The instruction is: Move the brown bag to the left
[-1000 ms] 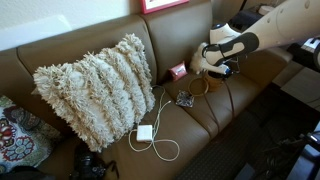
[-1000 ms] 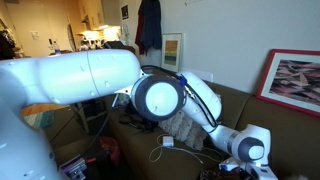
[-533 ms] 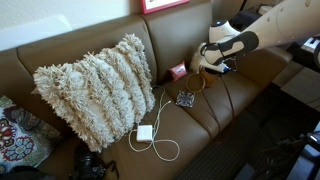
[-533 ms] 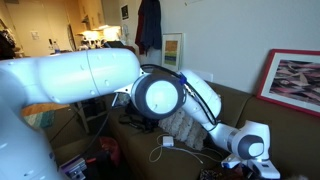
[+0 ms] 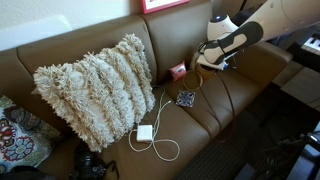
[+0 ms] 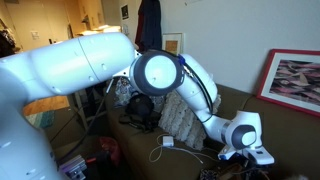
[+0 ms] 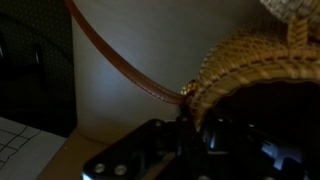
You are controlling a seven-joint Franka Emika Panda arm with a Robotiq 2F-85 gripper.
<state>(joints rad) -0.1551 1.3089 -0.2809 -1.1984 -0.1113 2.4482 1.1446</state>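
The brown bag is a small woven tan bucket at the right end of the brown couch, its hoop handle lying on the seat in front of it. My gripper is shut on the bag's rim and holds it a little above the seat. In the wrist view the woven rim sits between my fingers, and the thin brown handle runs off to the upper left. In an exterior view my gripper shows low on the right; the bag is hidden there.
A big shaggy cream pillow leans on the couch back at the left. A small pink box lies just left of the bag. A small dark item and a white charger with cable lie on the seat.
My gripper has risen a little with the bag, and the hoop handle still lies on the seat. The arm has swung upward.
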